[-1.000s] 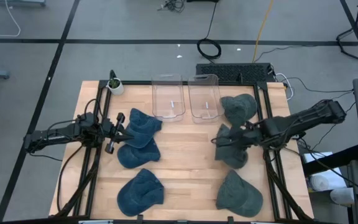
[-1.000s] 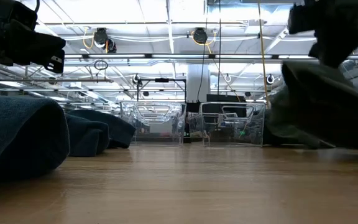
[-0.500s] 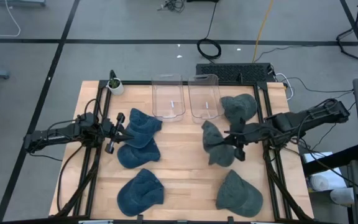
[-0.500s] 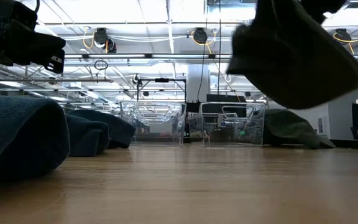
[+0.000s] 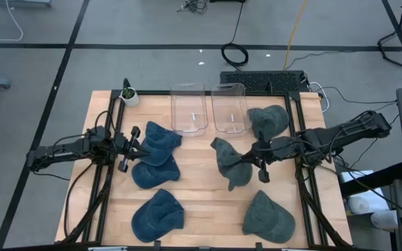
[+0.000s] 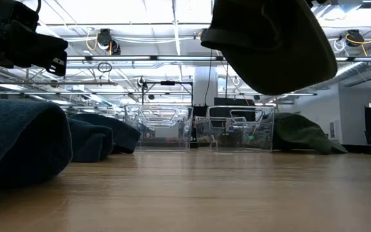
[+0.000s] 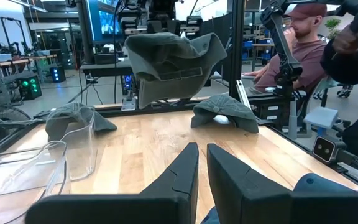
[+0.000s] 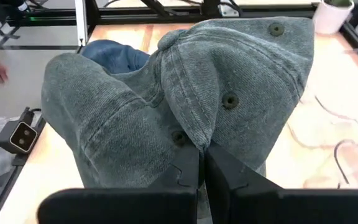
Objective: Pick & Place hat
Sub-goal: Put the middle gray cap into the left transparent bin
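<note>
Aloft — right hand (image 5: 245, 159) pinching green hat (image 5: 227, 162) over the table (image 5: 201, 188).

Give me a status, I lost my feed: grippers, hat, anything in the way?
Right gripper shut on green hat, lifted off the table. Left gripper idle by blue hats. Path to clear bins looks open.
</note>
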